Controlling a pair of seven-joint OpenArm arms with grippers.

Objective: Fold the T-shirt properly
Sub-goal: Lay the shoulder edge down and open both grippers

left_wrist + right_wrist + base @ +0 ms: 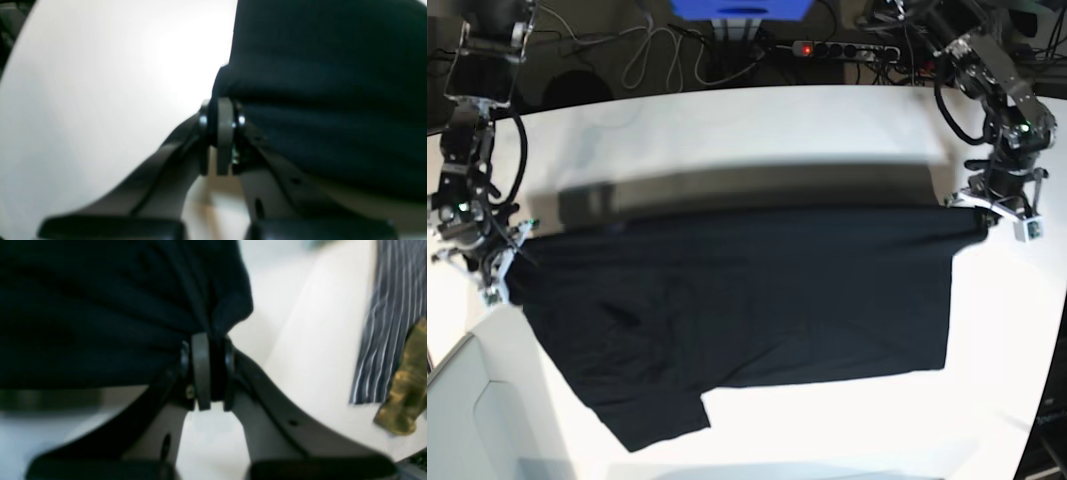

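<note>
Both arms reach wide apart, left gripper [222, 133] and right gripper [206, 373] fingers clamped tight.

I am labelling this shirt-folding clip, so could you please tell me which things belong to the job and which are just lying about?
Job:
- black T-shirt
- left gripper, shut on it
- right gripper, shut on it

Lying about:
- striped cloth
- olive-gold cloth
- power strip

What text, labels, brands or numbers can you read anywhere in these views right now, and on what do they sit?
None can be read.
T-shirt: plain black side showing, no print or tag visible.
Left gripper and right gripper: no markings; both wrist views are blurred.
Striped cloth and gold-coloured item: no lettering visible.
Power strip: a red light only; any marking is too small to read.
</note>
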